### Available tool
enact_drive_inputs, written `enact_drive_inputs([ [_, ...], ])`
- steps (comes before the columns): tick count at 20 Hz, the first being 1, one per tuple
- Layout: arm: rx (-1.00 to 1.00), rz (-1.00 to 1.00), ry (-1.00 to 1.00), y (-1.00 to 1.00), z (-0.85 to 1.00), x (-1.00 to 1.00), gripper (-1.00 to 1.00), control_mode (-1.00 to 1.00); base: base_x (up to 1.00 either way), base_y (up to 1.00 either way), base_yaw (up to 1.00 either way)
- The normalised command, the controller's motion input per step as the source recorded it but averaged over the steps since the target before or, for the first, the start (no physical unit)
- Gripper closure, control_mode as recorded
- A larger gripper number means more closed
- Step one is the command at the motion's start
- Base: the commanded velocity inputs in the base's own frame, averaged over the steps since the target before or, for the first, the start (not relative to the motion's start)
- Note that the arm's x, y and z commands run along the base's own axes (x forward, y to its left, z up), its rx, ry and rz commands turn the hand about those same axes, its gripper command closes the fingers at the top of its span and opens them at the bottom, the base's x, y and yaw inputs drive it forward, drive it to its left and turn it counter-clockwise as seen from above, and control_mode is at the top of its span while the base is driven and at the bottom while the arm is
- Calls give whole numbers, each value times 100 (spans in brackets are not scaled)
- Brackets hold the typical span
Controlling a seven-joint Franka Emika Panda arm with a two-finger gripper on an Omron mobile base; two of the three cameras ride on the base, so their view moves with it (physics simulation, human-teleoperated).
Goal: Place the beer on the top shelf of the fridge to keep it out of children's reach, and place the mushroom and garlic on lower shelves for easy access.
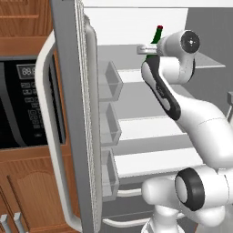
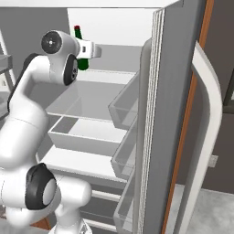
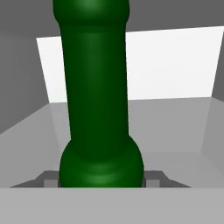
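— Where's your beer (image 1: 158, 35)?

— Upright inside the open fridge (image 2: 176, 91), up at the top shelf (image 1: 207, 61). You can see its red cap and green neck above the arm's wrist.

— And your gripper (image 3: 101, 181)?

— Its tips sit on either side of the bottle's shoulder in the hand view, closed onto the glass. You can't tell whether the bottle rests on the shelf.
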Motion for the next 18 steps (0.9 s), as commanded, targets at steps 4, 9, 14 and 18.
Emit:
enact_drive_inputs([
  [4, 0, 0, 0, 0, -7, 42, 100, -100, 0, 0, 0],
  [9, 0, 0, 0, 0, -3, 42, 100, -100, 0, 0, 0],
  [14, 0, 0, 0, 0, -4, 43, 100, -100, 0, 0, 0],
  [18, 0, 0, 3, 0, -11, 35, 100, -100, 0, 0, 0],
])
